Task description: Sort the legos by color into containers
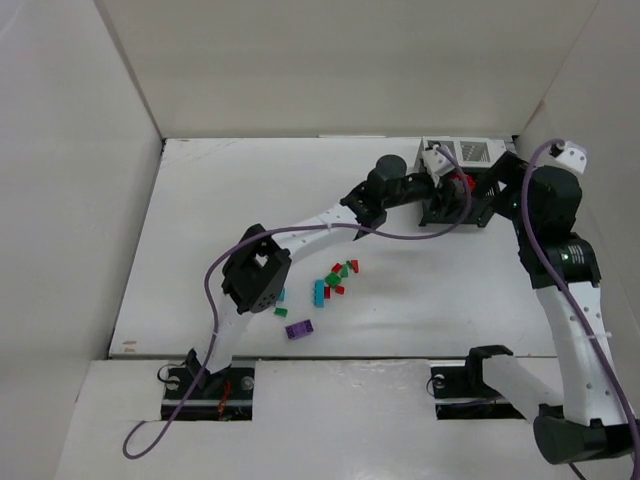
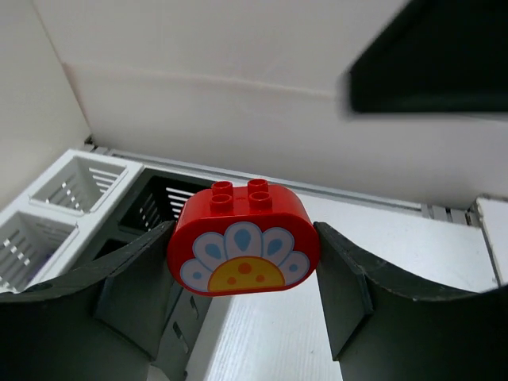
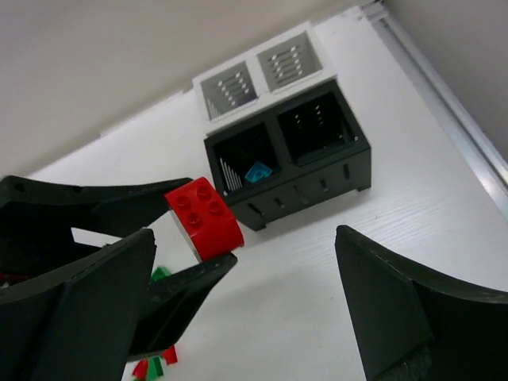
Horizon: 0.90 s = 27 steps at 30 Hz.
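A red brick (image 2: 244, 238) is pinched by its rounded ends in the left tool (image 2: 243, 258), approx. half-open, near the containers (image 3: 321, 186). The right tool (image 3: 246, 309) is spread wide, nothing held. Brick is judged light, stiff, slick; flat sides would be gripped more securely. Other legos (image 1: 330, 285) are scattered on the bench (image 1: 430, 300).

Soft, even white light fills my enclosure; the worktop (image 1: 200, 220) is bright without glare and shadows on it are faint. The red brick (image 2: 244, 250) is sharp in my left wrist view, while the dark shape (image 2: 432, 55) above and right of it is blurred. In my right wrist view, my right fingers (image 3: 397, 309), lower left and lower right of the brick, look soft-edged.
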Tool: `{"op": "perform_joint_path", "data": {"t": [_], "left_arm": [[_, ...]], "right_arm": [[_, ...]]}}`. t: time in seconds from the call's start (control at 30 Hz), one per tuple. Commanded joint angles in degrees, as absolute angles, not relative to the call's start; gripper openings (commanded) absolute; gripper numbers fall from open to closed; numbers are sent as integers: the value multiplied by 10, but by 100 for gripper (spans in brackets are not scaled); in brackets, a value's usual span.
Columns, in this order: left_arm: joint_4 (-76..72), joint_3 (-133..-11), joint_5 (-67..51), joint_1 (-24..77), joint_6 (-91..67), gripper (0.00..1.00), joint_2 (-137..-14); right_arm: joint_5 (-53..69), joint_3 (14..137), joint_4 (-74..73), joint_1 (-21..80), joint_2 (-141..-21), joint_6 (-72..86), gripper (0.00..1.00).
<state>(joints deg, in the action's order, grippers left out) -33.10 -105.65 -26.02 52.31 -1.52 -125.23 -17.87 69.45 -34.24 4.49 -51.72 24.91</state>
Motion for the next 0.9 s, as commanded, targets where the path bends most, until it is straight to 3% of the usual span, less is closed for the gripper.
{"op": "perform_joint_path", "data": {"t": [0.0,0.17,0.3,0.37,0.8,0.87], "left_arm": [[-319,-1049,-319,527,76,11,-1202],[-309,-1044,-339,527,108,10,-1195],[-308,-1036,-354,527,127,8,-1183],[-308,-1036,-354,527,127,7,-1177],[-354,-982,-361,527,147,6,-1127],[-359,-982,-361,527,147,6,-1122]], "right_arm": [[-89,712,-361,36,-559,190,99],[29,712,-340,23,-566,170,99],[41,699,-329,23,-566,162,95],[36,699,-329,23,-571,156,87],[59,674,-323,18,-599,156,87],[85,669,-306,18,-599,151,82]]}}
